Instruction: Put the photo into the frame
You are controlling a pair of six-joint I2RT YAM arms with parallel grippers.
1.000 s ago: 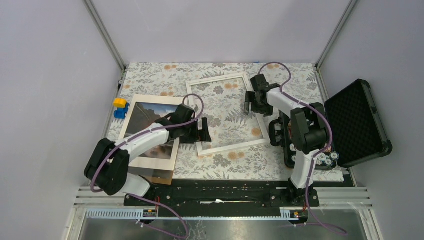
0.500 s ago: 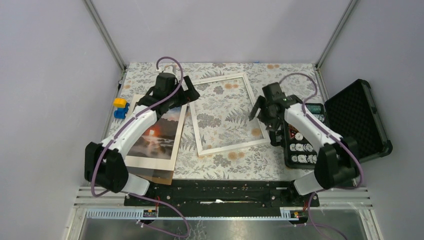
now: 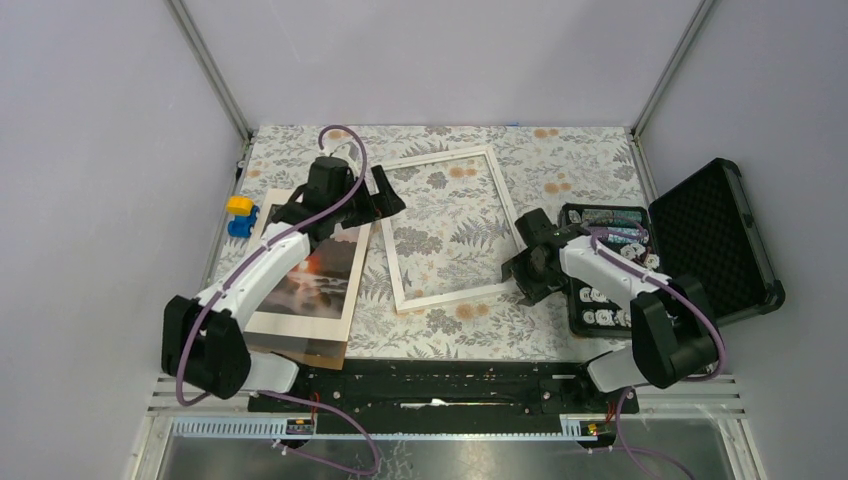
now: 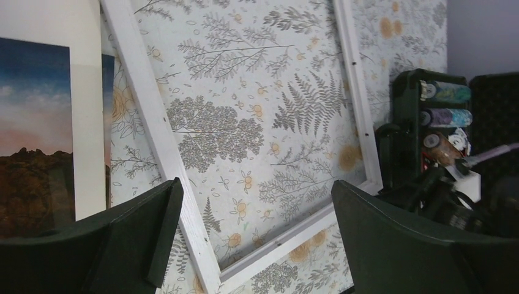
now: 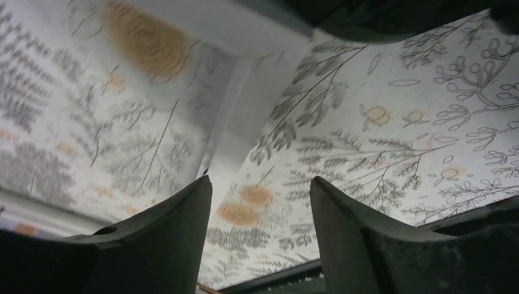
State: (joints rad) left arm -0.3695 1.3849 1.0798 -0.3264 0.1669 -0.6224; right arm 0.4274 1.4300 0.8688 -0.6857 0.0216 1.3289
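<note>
While our left gripper (image 4: 256,184) and right gripper (image 5: 260,180) both gape wide and empty, the photo (image 3: 325,270) lies near the left edge of the table (image 3: 590,165), beside the frame (image 4: 157,135); pinching it, we risk dragging the white card (image 4: 85,122) along.

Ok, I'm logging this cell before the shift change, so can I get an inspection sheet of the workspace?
Surface: floral cloth, flat.
Job's things: frame lies empty; photo left of it, under a white mat, on a brown board.
Clutter: small yellow and blue items at left; open black case at right.
Fingers: left fingers open over frame's left rail; right fingers open by its right rail; both empty.
Cables: purple cable looped on each arm.
Surroundings: grey walls; metal corner profiles; metal rail along the front edge.
</note>
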